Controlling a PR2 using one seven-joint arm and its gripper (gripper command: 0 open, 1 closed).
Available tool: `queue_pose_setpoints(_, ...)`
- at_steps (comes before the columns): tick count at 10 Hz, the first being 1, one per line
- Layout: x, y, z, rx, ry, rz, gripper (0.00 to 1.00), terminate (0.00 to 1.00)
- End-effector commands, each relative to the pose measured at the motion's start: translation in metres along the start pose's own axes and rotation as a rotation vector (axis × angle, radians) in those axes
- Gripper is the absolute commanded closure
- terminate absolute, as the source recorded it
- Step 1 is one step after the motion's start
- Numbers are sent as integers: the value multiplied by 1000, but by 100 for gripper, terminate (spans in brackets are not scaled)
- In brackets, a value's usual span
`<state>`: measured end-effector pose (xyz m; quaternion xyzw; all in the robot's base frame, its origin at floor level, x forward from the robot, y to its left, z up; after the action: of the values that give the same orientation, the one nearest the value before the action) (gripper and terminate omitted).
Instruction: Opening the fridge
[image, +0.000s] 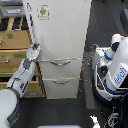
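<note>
No door open yet: fridge (60, 45) stands mid-room, upper door and both drawers flush; pincer (34, 48) at door's left edge (handle side, seemingly); jaw state unclear; grasp and pull remain.

Dark grey floor (75, 107), bare across the near middle. Standing on it at the far centre, the tall white fridge (61, 47); just to its left, touching or nearly so, the tan wooden drawer cabinet (15, 60). On the right, the white-and-blue robot body (112, 70), with pale cables (86, 75) trailing on the floor between it and the fridge, perhaps looped, hard to tell at this sharpness.
</note>
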<state>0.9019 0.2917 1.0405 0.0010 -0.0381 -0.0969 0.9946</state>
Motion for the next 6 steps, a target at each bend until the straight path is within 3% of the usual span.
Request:
queue_pose_setpoints(1,-191,-101,138,-25,-141,-302,100,0)
queue_pose_setpoints(3,-228,-125,173,-23,-178,-358,100,0)
queue_pose_setpoints(6,-342,-258,299,-86,-276,-543,100,0)
